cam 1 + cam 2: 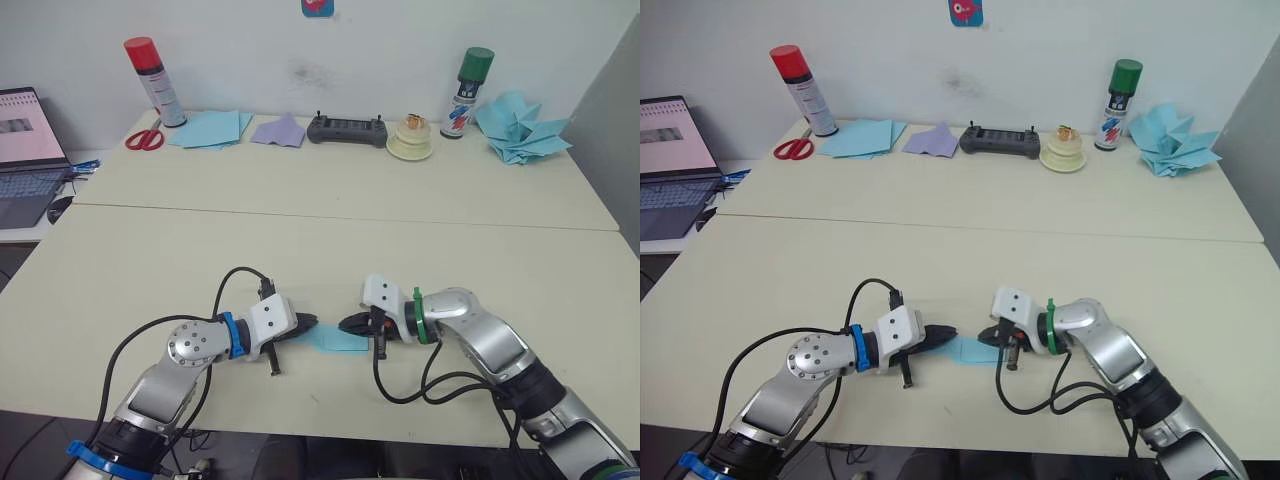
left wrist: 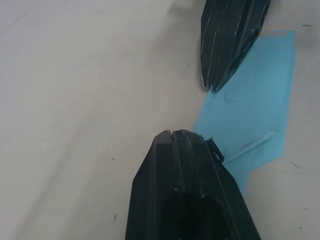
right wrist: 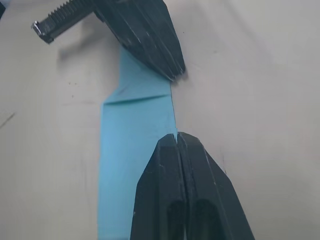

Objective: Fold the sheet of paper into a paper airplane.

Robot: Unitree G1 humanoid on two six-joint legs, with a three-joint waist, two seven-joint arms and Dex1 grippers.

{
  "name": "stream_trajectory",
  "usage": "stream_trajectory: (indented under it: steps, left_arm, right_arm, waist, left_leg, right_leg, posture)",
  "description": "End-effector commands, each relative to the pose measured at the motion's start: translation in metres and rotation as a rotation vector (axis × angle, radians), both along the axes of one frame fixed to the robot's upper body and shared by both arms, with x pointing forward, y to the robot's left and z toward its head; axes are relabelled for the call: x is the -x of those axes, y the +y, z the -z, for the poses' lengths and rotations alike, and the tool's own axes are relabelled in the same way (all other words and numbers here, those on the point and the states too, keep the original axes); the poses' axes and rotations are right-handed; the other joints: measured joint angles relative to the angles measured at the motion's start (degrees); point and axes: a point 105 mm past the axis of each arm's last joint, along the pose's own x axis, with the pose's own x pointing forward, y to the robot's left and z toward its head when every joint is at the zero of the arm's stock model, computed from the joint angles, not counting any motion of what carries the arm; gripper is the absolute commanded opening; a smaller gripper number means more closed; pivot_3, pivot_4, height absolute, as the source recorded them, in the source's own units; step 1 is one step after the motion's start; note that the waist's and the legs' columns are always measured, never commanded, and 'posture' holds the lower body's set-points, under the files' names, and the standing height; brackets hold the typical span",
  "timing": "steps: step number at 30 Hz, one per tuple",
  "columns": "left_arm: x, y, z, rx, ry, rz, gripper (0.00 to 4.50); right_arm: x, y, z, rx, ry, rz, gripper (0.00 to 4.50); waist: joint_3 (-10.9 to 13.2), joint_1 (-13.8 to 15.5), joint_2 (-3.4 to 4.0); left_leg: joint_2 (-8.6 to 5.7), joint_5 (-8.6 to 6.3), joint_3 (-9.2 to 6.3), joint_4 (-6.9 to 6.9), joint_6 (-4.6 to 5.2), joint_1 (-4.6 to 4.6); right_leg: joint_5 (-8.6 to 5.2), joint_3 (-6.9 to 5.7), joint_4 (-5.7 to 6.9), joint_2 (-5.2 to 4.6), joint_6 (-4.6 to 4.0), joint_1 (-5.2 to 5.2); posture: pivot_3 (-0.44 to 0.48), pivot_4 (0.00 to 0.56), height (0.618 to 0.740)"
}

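Observation:
The sheet of paper [image 1: 336, 342] lies flat on the table near the front edge, folded into a narrow light-blue strip [image 3: 134, 145] with a slanted crease at one end [image 2: 252, 105]. My left gripper [image 1: 311, 321] is shut, its tip resting at the strip's left end. My right gripper [image 1: 346, 325] is shut too, its tip on the strip's far edge. The two tips point at each other a short gap apart. In the right wrist view my shut fingers [image 3: 165, 165] lie along the strip's long edge. Neither pair of jaws holds the paper.
Along the back of the table stand a red-capped spray can [image 1: 150, 75], scissors [image 1: 145, 139], a stack of light-blue sheets [image 1: 210, 128], a lavender paper piece [image 1: 278, 131], a black controller [image 1: 346, 130], a green-capped can [image 1: 468, 92] and a heap of blue darts [image 1: 522, 128]. A laptop [image 1: 28, 150] sits at the left.

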Motion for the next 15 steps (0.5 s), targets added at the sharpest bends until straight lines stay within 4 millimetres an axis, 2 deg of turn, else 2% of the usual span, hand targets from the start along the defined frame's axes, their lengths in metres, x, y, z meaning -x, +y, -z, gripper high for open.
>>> stream_trajectory:
  steps: [1,5,11,15]
  left_arm:
    - [0.008,0.009,0.022,-0.064,0.09,-0.01,0.0]
    - [0.009,0.01,0.022,-0.066,0.09,-0.007,0.0]
    - [0.008,0.01,0.022,-0.067,0.087,-0.001,0.0]
    - [0.007,0.01,0.022,-0.069,0.084,0.005,0.0]
  right_arm:
    - [0.002,-0.039,0.028,0.116,0.094,0.106,0.03]
    - [0.01,-0.046,0.019,0.087,0.075,0.076,0.03]
    - [-0.003,-0.018,-0.028,-0.129,-0.115,0.024,0.03]
    - [-0.003,0.0,-0.041,-0.202,-0.123,-0.002,0.03]
  waist:
    - [-0.2,0.0,-0.01]
    - [-0.4,0.0,-0.05]
    - [-0.5,-0.3,-0.1]
    - [-0.5,-0.3,-0.07]
  left_leg:
    - [-0.01,0.0,0.0,0.0,0.0,0.01]
    - [-0.01,0.0,0.0,0.0,0.0,0.02]
    - [0.05,0.0,0.01,-0.02,0.0,0.02]
    - [0.08,0.0,0.01,-0.02,0.0,0.02]
  right_leg:
    - [0.0,0.0,-0.01,0.0,0.0,0.02]
    - [0.0,0.01,-0.03,0.0,0.01,0.03]
    - [0.0,0.02,-0.01,0.06,0.01,-0.02]
    - [0.0,0.02,0.02,0.09,0.01,-0.04]
  posture:
    - [0.0,0.15,0.74]
    - [0.0,0.15,0.74]
    - [0.0,0.15,0.74]
    - [0.0,0.15,0.74]
